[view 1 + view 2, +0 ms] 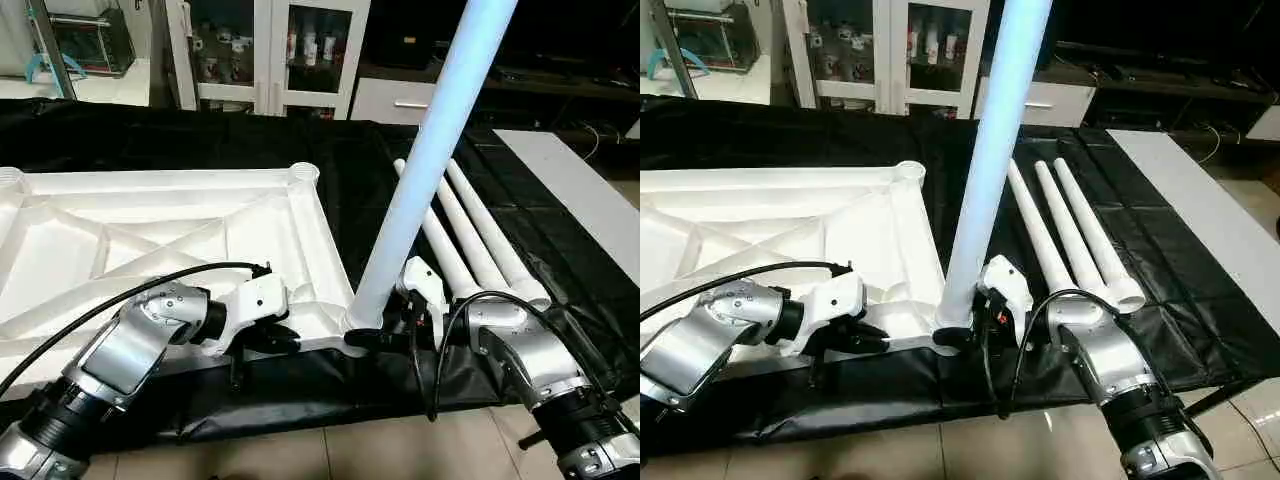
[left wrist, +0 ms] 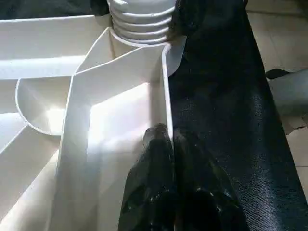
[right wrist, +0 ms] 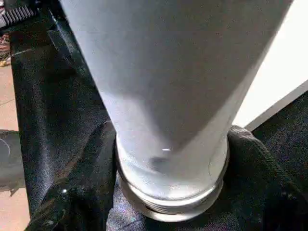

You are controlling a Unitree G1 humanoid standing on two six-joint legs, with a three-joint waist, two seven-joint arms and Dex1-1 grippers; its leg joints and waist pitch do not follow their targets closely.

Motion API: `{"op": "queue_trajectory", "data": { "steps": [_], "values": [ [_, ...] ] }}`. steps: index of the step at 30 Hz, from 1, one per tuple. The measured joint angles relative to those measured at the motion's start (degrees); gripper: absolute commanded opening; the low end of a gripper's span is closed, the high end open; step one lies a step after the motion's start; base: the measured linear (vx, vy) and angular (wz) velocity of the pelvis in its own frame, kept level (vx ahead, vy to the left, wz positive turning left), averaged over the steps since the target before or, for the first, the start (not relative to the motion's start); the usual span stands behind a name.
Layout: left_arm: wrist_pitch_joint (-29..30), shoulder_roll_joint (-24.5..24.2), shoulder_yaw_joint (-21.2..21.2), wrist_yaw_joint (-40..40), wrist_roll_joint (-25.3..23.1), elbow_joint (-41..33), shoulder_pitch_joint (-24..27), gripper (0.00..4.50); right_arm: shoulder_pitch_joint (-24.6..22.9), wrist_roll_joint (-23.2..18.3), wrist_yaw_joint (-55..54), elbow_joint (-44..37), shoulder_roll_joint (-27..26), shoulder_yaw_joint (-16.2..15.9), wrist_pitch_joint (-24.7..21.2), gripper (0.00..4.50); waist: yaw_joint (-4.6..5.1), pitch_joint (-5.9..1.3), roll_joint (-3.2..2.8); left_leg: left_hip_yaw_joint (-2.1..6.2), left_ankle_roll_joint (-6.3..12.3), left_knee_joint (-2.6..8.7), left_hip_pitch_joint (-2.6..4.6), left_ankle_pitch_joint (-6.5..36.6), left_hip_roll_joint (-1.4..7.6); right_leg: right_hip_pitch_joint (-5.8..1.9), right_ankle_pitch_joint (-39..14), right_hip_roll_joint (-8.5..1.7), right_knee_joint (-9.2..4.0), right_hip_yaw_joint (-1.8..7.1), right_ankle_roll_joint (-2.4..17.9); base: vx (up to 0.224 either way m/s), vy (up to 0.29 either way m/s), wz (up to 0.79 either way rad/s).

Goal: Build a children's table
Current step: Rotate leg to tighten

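Nearest to us are our two silver forearms, reaching down over the front edge of the black cloth [image 1: 560, 250] that covers the work surface. The children's table lies on it in parts: its top [image 1: 150, 215] rests upside down with the ribbed underside facing up, and three spare legs [image 1: 480, 240] lie side by side just to the right of it.

Our left pincer [image 2: 171, 144] is clenched on the front rim of that top, one finger on each side of the thin wall, pinning it near the front right corner. Our right pincer [image 1: 965, 335] has its fingers [image 3: 77, 187] around the base of the fourth leg [image 1: 430, 150], which stands nearly upright in the front right corner socket and leans slightly to the right. We cannot tell whether those fingers actually press on the leg or just bracket it.

We judge the step in hand to be seating this leg. The ringed end [image 3: 168, 202] shows at its base in the right wrist view, so it may not be fully home. To do it well, we should keep the left hold firm so the top cannot slide, straighten the lean before driving the leg down, and grip low. A tall leg tips easily if let go early.
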State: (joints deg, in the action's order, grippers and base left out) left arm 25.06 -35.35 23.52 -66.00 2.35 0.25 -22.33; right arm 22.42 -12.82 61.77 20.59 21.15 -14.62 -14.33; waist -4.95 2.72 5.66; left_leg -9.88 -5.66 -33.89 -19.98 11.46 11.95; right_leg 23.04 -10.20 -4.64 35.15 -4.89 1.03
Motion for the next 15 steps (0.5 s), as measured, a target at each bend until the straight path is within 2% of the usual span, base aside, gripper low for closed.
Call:
{"op": "queue_trajectory", "data": {
  "steps": [3,6,9,12,15],
  "values": [
    [0.2,0.38,-0.31,0.91,-0.65,0.34,-0.17,0.0,0.0,0.1,-2.79,1.29,-2.14,0.92,0.33,2.72,0.13,-0.04,0.06,0.0,-0.03,-0.01,0.03,-0.02,0.0,-0.05,-0.09,0.0,0.03,0.01,-0.15,0.0,0.0,0.0],
    [0.75,3.17,-1.31,4.99,-2.03,2.85,-0.9,0.0,0.62,-0.07,-9.33,5.2,-6.34,3.68,1.44,2.72,0.48,-0.05,0.06,0.02,-0.06,-0.04,0.12,-0.03,-0.02,-0.12,-0.05,0.0,0.01,0.01,-0.11,0.0,0.0,0.0],
    [2.88,9.48,-2.78,13.4,-4.29,7.11,-2.76,0.0,3.33,0.17,-21.4,11.96,-12.28,8.08,3.7,2.72,1.38,-0.03,0.03,0.14,-0.06,-0.21,0.13,-0.03,-0.03,0.0,-0.06,-0.01,-0.13,-0.06,-0.11,0.0,0.0,0.0],
    [5.38,14.35,-3.38,19.57,-4.9,9.59,-3.83,0.0,5.43,1.22,-30.47,16.68,-15.98,10.09,6.37,2.72,1.89,0.0,-0.02,0.14,-0.06,-0.28,0.06,-0.03,-0.07,-0.06,-0.06,-0.05,-0.27,-0.06,-0.11,0.0,0.0,0.0],
    [7.32,20.24,-4.11,27.19,-6.21,13.68,-6.32,0.0,9.77,2.22,-42.66,22.95,-20.34,12.72,8.61,2.72,2.51,0.01,-0.04,0.15,-0.06,-0.36,-0.03,-0.03,-0.1,0.03,-0.06,-0.11,-0.35,-0.12,-0.12,0.0,0.0,0.0]
  ]
}}
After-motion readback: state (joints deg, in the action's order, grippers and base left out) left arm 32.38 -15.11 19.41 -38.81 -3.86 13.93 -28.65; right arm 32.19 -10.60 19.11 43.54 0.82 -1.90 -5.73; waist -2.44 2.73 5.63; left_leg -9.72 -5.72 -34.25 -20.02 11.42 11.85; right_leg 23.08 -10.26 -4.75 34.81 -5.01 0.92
